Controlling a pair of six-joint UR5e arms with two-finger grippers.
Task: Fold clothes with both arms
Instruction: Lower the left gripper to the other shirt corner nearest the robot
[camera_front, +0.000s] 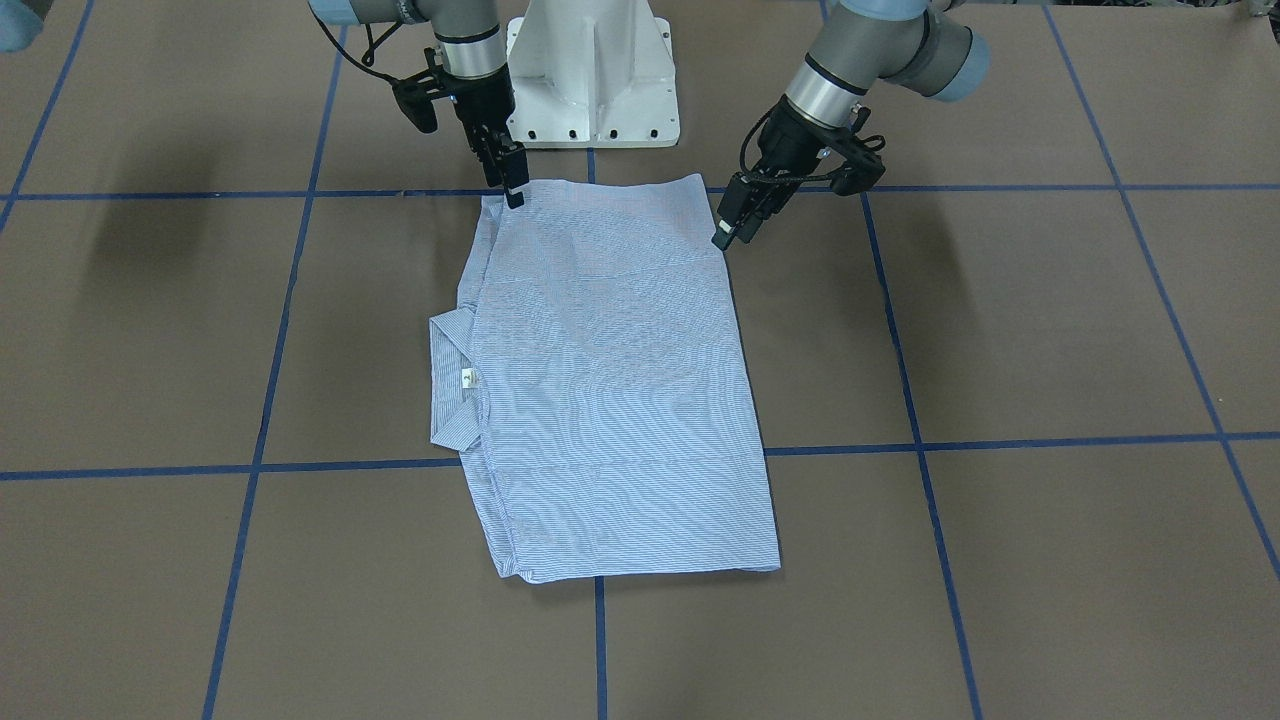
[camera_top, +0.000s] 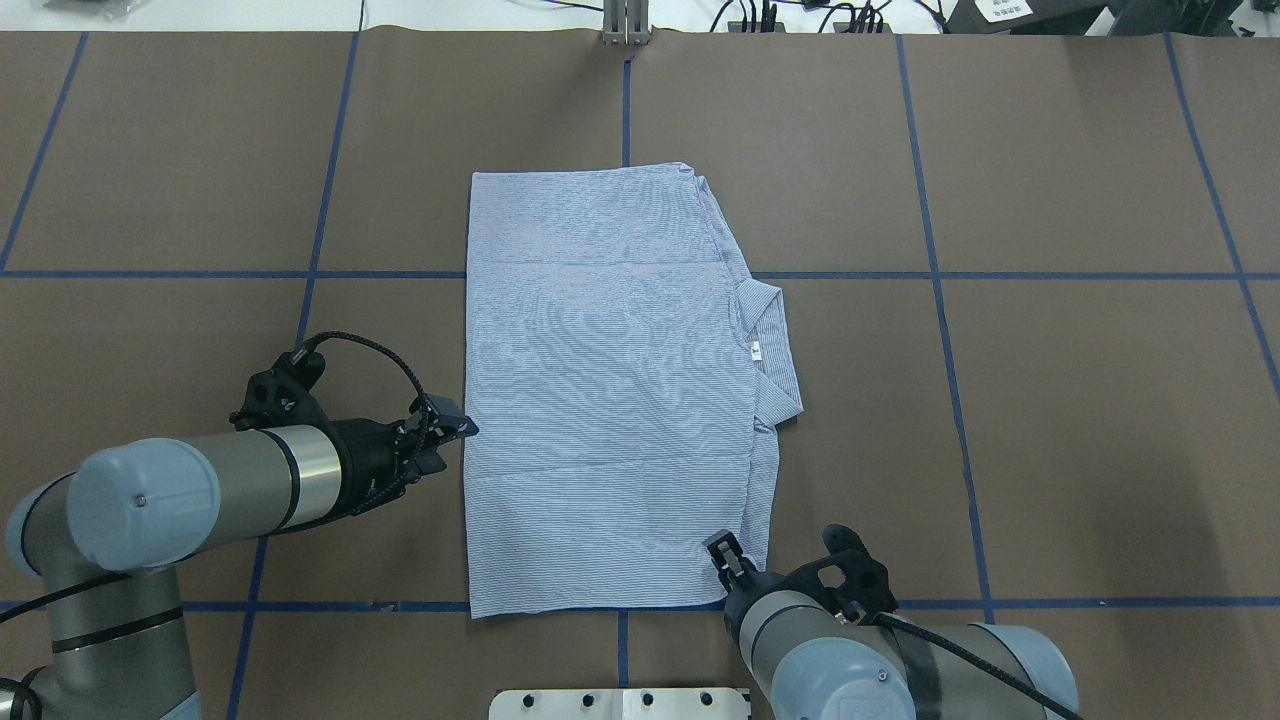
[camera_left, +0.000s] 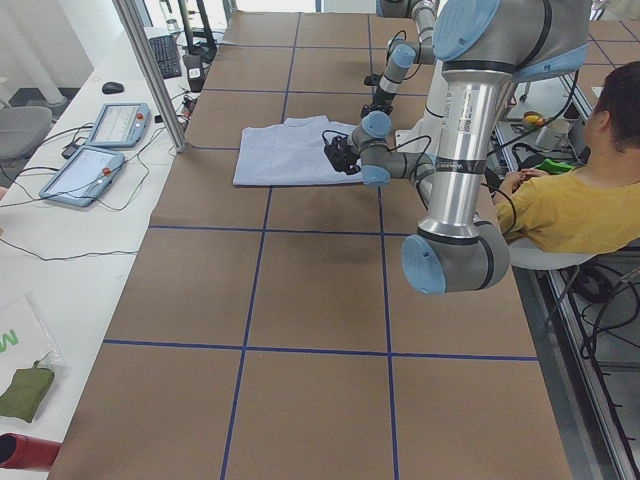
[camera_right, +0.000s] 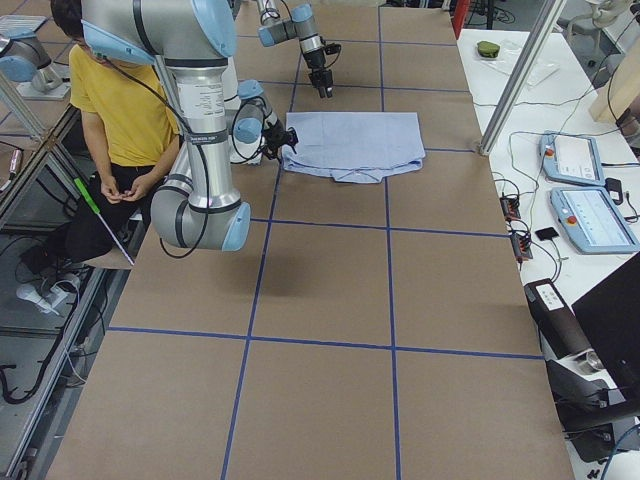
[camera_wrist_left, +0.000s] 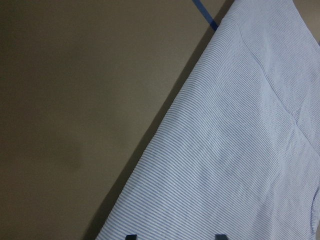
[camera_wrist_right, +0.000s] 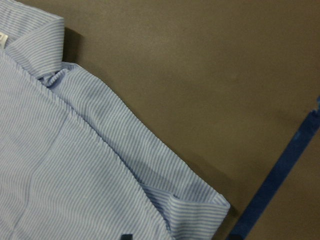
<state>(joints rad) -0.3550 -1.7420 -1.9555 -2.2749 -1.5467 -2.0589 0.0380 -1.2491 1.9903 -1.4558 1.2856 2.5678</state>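
L arm & R arm bulk up the near corners of the overhead view, elbows closest to the lens. Under them is the brown table w/ blue tape lines. The shirt lies flat mid-table, folded to a rough rectangle, its near edge along the tape line closest to the robot.

L gripper sits at the shirt's left edge, angled in towards it. The overhead view hides the jaw gap. The L wrist cam shows both fingertips well apart at the bottom of frame, over the striped cloth, w/ nothing between them.

R gripper is at the shirt's near right corner. The front-facing view has it pointing almost straight down there. The R wrist cam shows both fingertips, well apart at the bottom of frame, so the jaws read as parted. The folded corner lies loose on the table, not pinched.

The collar sticks out on the robot's right side (the front-facing view puts it on its left). The white neck label is just inside it. Only the side views show the seated person in yellow by the robot.
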